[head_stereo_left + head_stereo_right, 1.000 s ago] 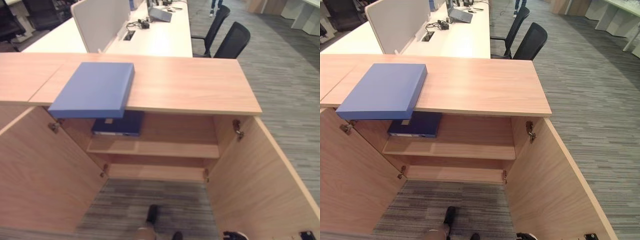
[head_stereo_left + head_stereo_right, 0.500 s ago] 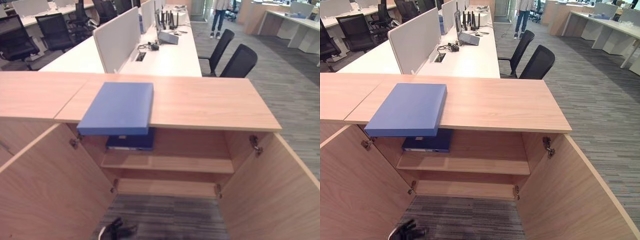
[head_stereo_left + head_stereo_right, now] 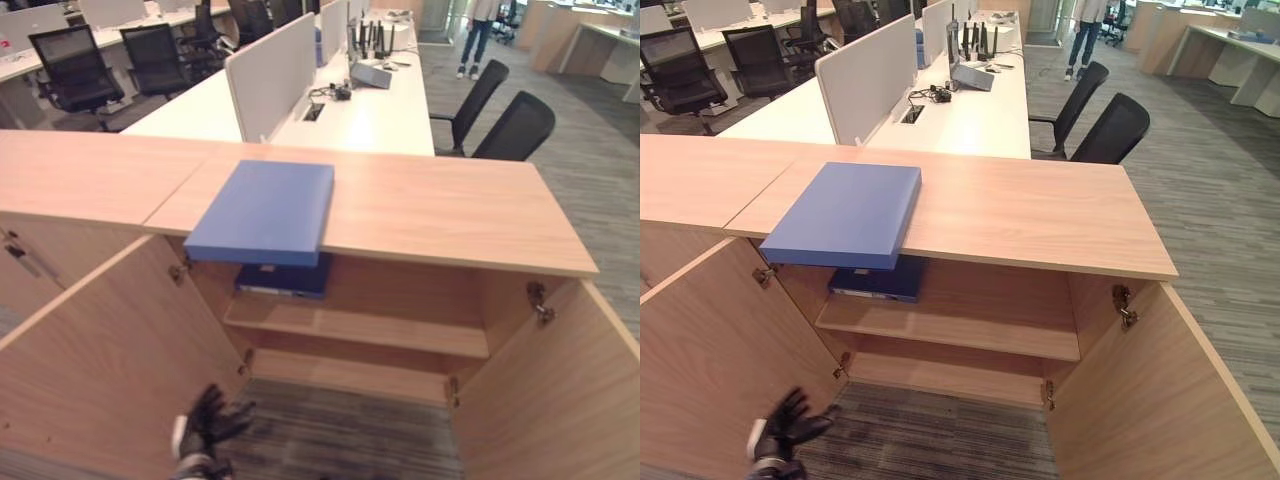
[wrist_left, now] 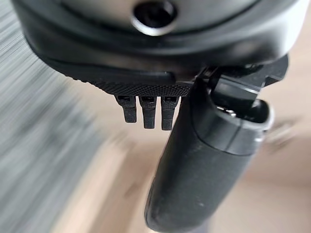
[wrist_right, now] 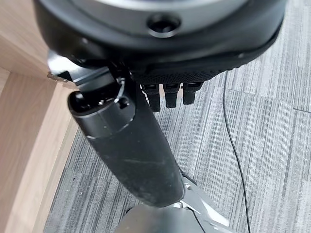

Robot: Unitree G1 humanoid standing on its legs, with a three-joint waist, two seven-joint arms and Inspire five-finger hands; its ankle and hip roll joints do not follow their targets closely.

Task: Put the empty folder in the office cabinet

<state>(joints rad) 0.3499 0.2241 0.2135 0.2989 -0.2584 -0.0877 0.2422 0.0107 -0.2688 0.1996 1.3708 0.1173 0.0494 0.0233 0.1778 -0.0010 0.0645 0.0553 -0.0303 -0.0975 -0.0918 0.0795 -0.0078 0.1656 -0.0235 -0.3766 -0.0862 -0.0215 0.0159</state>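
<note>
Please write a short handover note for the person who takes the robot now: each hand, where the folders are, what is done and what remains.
Left hand: open, fingers spread, holding nothing, low in front of the open left cabinet door.
Right hand: fingers straight, empty, over the grey carpet.
Flat light blue folder: lies on the wooden cabinet top, its near edge overhanging the front.
Dark blue folder: already on the upper shelf inside.
Done: both cabinet doors stand open.
Left: grasp the light blue folder and place it inside the cabinet.
</note>
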